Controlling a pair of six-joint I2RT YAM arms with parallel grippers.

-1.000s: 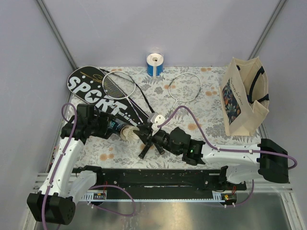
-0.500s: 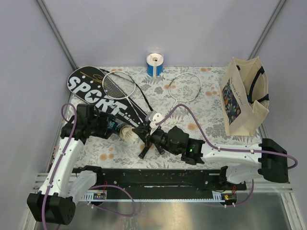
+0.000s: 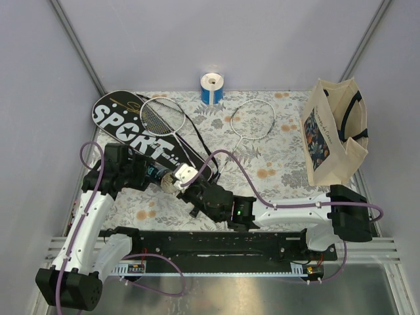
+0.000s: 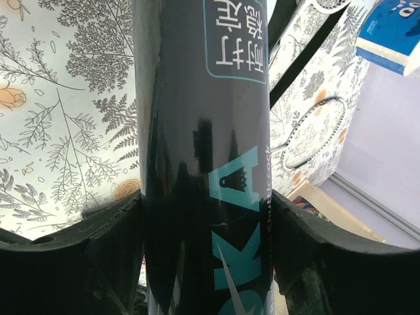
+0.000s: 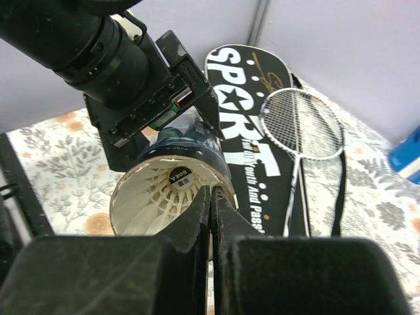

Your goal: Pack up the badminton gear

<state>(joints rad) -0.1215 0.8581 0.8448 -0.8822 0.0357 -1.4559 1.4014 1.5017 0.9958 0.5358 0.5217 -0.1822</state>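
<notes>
left hand (image 3: 149,171): jaws wide, clamped | right hand (image 5: 210,197): jaws pressed together

Left wrist view: tube (image 4: 203,157) runs off top and bottom edges, both ends unseen. Left gripper (image 4: 205,197) fingers are dark and cut by the bottom edge. Roll (image 4: 390,29) is cropped at the top right corner. Tan shape (image 4: 328,207) is blurred, can't tell what. Right wrist view: right gripper (image 5: 210,191) fingertips sit pressed together against the shuttlecock (image 5: 161,197) rim, can't tell if a feather is pinched. The fingers hide the cover (image 5: 262,131)'s near end and the racket (image 5: 302,125)'s handle. Top view: right gripper is beside the tube mouth. Second racket (image 3: 252,119) lies near the table (image 3: 282,151)'s far edge, strings too fine to see, handle lost under the right arm. Bag (image 3: 328,141) inside unseen.
</notes>
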